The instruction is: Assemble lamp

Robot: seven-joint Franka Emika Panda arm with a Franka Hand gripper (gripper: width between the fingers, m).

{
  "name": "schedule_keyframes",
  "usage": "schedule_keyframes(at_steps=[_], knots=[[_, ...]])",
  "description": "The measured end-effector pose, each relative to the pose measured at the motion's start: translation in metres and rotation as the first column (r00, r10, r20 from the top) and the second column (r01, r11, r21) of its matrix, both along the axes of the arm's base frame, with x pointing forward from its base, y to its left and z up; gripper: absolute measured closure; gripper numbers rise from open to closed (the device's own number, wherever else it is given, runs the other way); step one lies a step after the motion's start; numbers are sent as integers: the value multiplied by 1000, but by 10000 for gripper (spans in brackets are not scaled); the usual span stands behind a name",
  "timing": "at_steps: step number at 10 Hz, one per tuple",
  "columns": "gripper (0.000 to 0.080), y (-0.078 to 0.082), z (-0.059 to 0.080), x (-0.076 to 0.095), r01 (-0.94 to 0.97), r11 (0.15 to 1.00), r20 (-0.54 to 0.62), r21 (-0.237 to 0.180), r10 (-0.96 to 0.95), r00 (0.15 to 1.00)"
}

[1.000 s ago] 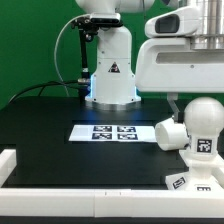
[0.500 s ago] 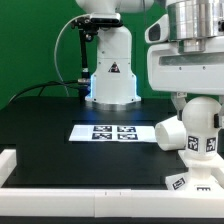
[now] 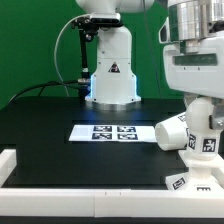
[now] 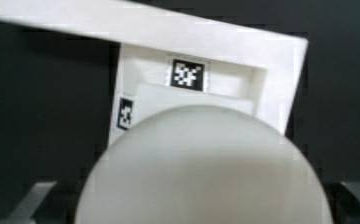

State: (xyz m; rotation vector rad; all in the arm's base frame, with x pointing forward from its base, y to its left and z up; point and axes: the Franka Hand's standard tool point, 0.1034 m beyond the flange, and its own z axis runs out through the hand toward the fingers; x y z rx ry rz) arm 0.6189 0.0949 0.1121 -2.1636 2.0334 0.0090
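Note:
The white round bulb [image 3: 206,124] stands upright at the exterior view's right, a black tag on its neck. The flat square base [image 3: 190,182] lies under and in front of it. The cone shade [image 3: 171,132] lies on its side, touching the bulb's left. My gripper [image 3: 203,100] hangs right over the bulb, one finger down beside its top. In the wrist view the bulb [image 4: 203,165] fills the space between my two fingers [image 4: 31,202], set wide apart, with the tagged base [image 4: 212,70] behind it. My gripper [image 4: 191,208] is closed on the bulb.
The marker board [image 3: 112,132] lies flat mid-table. The big white robot pedestal [image 3: 110,75] stands behind it with a black cable. A white rail [image 3: 60,190] runs along the front edge and a white block [image 3: 6,160] sits at the left.
My gripper has turned in place over the bulb. The bulb, shade and base have stayed where they were.

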Motion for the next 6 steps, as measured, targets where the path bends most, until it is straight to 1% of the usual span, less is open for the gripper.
schedule_keyframes(at_steps=[1,4,5,6], knots=[[223,0,0,0,156,987,-22,33,-156,988],[223,2,0,0,150,988,-21,33,-149,989],[130,1,0,0,73,997,-10,22,-72,997],[109,2,1,-1,-149,989,7,-8,150,989]])
